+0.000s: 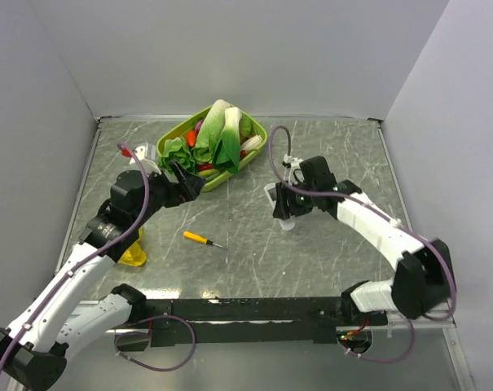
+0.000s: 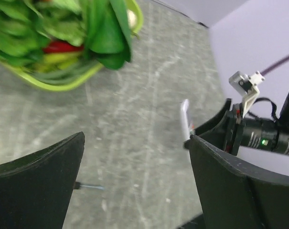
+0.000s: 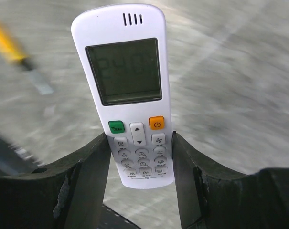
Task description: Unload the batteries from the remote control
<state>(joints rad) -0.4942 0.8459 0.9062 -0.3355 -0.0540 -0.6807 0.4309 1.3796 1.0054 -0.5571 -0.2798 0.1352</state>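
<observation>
Grey marbled table [image 1: 254, 261], walls [image 1: 230, 57] well off: my right pincer [image 3: 140, 143] grips the remote control [image 3: 127, 86] by its lower side edges; my left pincer [image 2: 134, 167] stands wide, holding nothing.

The remote control [image 3: 123, 90] is displaying faint digits on its grey screen [image 3: 123, 71], reading as 24, with a further character too dim to make out. Below it, the orange button [image 3: 156, 123] is carrying the power symbol, the white rocker [image 3: 137, 134] is showing up and down arrows, and the fan key [image 3: 158, 139] is bearing a fan sign. The smaller keys' legends are proving illegible.
</observation>
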